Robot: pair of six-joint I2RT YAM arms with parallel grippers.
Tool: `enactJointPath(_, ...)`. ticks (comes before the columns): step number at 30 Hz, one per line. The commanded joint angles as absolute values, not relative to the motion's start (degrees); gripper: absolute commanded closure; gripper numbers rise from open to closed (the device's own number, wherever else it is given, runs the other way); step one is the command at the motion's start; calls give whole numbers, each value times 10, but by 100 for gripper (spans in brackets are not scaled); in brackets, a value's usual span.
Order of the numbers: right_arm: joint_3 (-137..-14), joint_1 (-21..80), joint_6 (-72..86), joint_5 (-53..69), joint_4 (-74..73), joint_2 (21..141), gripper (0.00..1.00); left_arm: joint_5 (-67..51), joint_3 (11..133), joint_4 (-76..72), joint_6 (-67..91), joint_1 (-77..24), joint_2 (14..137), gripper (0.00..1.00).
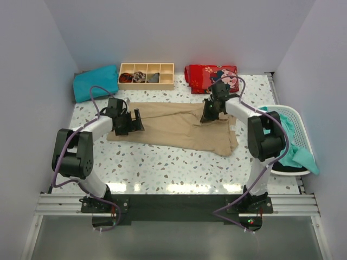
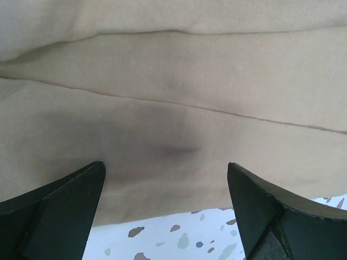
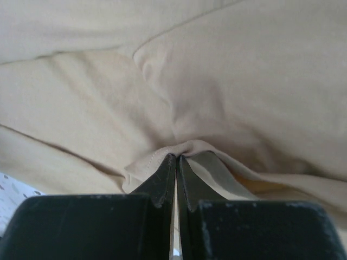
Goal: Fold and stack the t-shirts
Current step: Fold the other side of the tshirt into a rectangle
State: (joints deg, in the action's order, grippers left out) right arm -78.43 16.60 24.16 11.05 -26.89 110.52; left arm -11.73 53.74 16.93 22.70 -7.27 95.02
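Observation:
The tan-beige t-shirt [image 1: 173, 129] lies spread across the middle of the table, partly folded. My left gripper [image 1: 135, 122] is open over its left edge; in the left wrist view the cloth [image 2: 173, 108] fills the space between and beyond my two fingers, its hem just behind their tips. My right gripper [image 1: 208, 114] is shut on a pinched fold of the tan shirt [image 3: 179, 149] near its far right part. A folded teal t-shirt [image 1: 96, 82] lies at the back left. More teal cloth [image 1: 295, 146] hangs from the basket at right.
A wooden divided box [image 1: 146, 75] holding small items stands at the back centre. A red patterned cloth [image 1: 211, 76] lies at the back right. A white laundry basket [image 1: 293, 116] stands at the right edge. Speckled tabletop [image 1: 162, 168] lies in front of the shirt.

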Motion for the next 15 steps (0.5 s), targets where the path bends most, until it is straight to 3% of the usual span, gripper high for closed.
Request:
enactJointPath(1, -847, 173, 222, 102, -294, 1128, 100, -127, 541, 146, 211, -73, 952, 0)
enactJointPath(13, -931, 187, 219, 99, -309, 1157, 100, -135, 536, 136, 212, -72, 959, 0)
enactJointPath(14, -937, 188, 220, 97, -314, 1163, 98, -136, 536, 135, 212, -73, 961, 0)
enactJointPath(15, -944, 189, 219, 98, -328, 1175, 90, -142, 536, 133, 212, -73, 963, 0)
